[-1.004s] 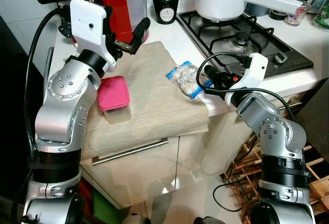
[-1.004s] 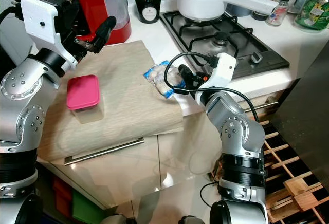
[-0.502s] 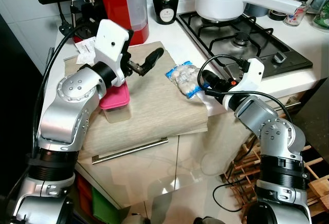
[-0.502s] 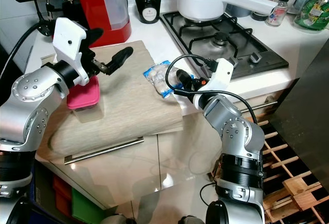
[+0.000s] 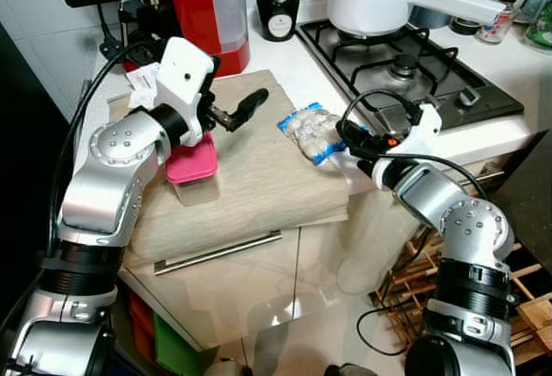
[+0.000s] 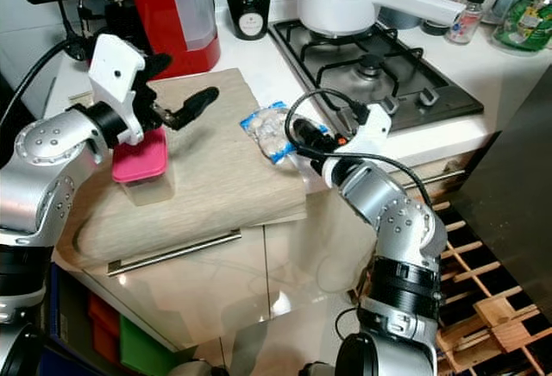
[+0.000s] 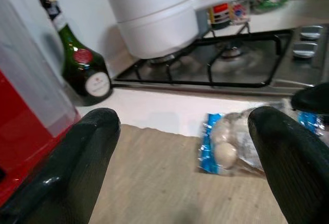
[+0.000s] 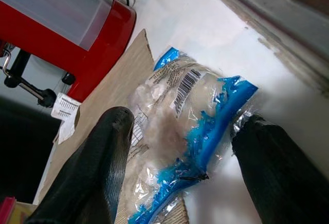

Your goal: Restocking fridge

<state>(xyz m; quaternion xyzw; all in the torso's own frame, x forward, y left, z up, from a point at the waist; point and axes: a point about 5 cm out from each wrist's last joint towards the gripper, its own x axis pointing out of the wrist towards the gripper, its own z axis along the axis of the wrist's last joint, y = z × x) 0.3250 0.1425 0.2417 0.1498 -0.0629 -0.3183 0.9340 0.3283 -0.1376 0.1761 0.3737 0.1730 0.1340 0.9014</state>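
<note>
The blue-and-clear food bag (image 5: pixel 311 132) is lying at the edge of the beige cloth (image 5: pixel 250 178) on the table (image 5: pixel 297 61), right beside the stove (image 5: pixel 414 65). Right gripper (image 8: pixel 180 147) is right at it, fingers spread wide on either side, nothing pinched. Left gripper (image 7: pixel 187 147) hovers over the cloth above the pink-lidded container (image 5: pixel 191 165), fingers spread too and holding nothing.
</note>
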